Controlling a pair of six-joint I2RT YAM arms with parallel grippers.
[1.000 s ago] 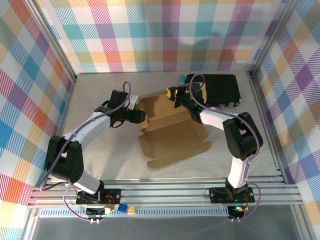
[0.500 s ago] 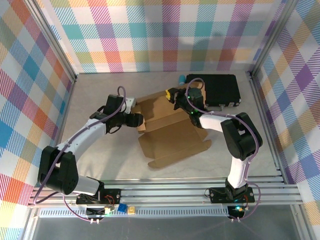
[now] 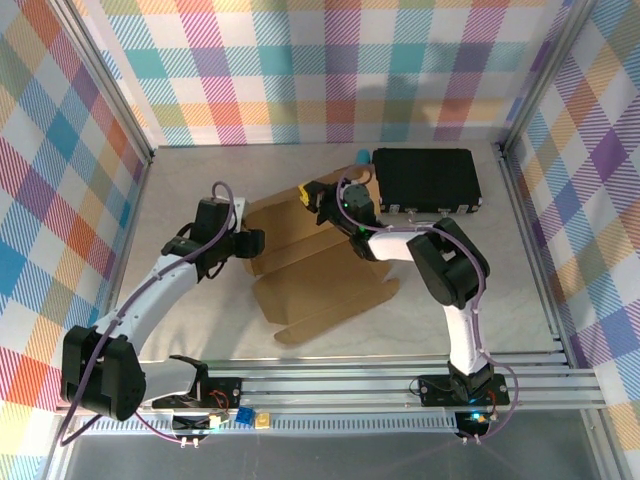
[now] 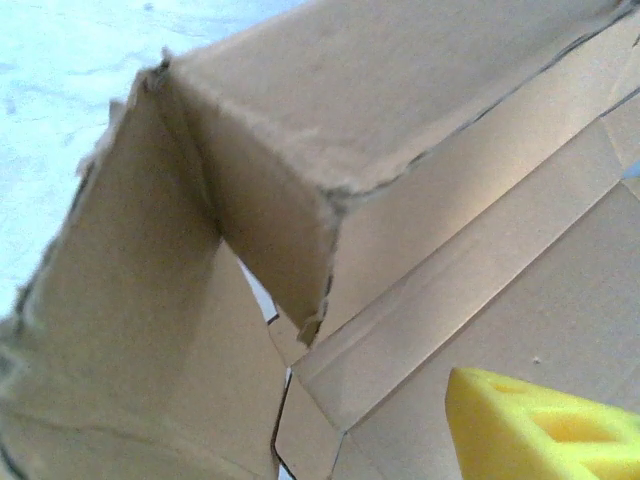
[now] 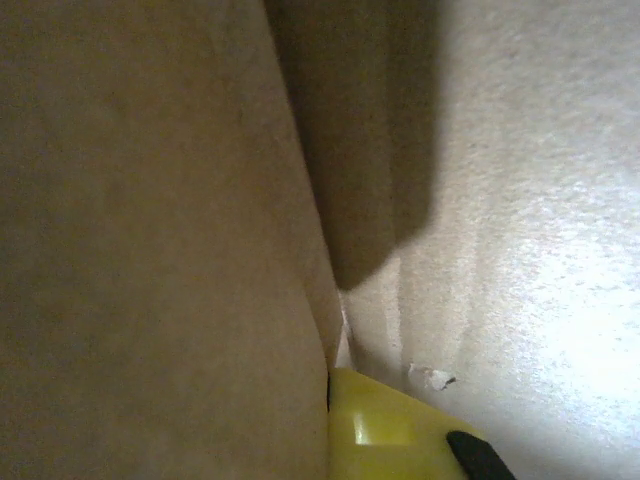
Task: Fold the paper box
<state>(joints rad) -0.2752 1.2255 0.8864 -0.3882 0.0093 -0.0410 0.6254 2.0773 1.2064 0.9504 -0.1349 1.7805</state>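
The paper box [image 3: 325,265] lies unfolded in the middle of the table, a large brown cardboard sheet with creased panels and raised flaps. My left gripper [image 3: 255,240] is at the box's left edge and looks open. Its wrist view has one yellow finger [image 4: 540,425] low on the right, over the cardboard [image 4: 450,240], with a folded flap corner standing ahead. My right gripper [image 3: 308,195] sits at the box's back edge, shut on a flap. In the right wrist view a cardboard wall [image 5: 150,250] presses against the yellow finger [image 5: 390,435]; the other finger is hidden behind it.
A black rectangular case [image 3: 428,180] lies at the back right, just behind the right arm. A small blue object [image 3: 362,156] stands beside its left end. Metal frame posts and plaid walls close in the table [image 3: 190,190] on three sides.
Both grippers and the box have shifted left across the table. The box has turned slightly, and its right edge has moved away from the black case.
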